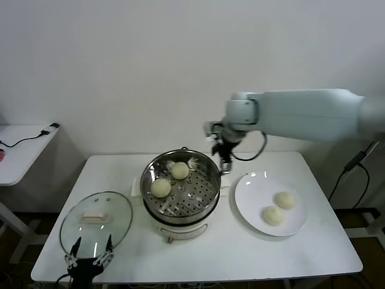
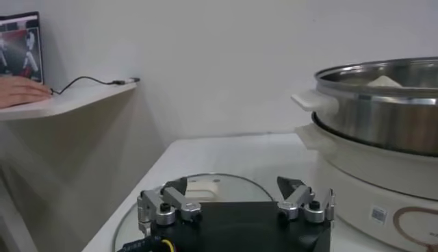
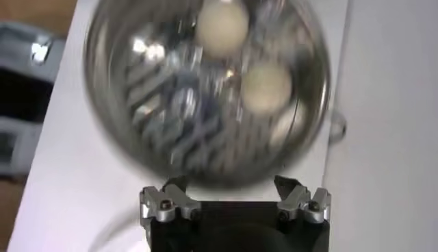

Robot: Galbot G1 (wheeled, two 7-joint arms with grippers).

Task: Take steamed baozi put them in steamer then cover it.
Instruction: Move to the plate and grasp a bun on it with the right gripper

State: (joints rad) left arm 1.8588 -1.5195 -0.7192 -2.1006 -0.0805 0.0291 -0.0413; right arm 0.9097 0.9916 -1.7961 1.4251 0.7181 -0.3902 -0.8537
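I read no legible writing. Two steamed baozi point(image 1: 170, 179) sit in the steamer point(image 1: 207, 194) below my empty, spread right hand point(image 1: 225, 161); two on the plate point(image 1: 252, 201) beside it. Left hand point(image 1: 89, 253) spread, by the lid point(image 1: 96, 220).

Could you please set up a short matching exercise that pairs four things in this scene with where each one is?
Things:
1. lid
2. plate
3. right gripper
4. left gripper

Places:
A. at the table's near edge, open, beside the lid
B. flat on the table, to the robot's left of the steamer
C. to the robot's right of the steamer, holding two baozi
D. open and empty above the steamer's far right rim

Pairs: 1-B, 2-C, 3-D, 4-A
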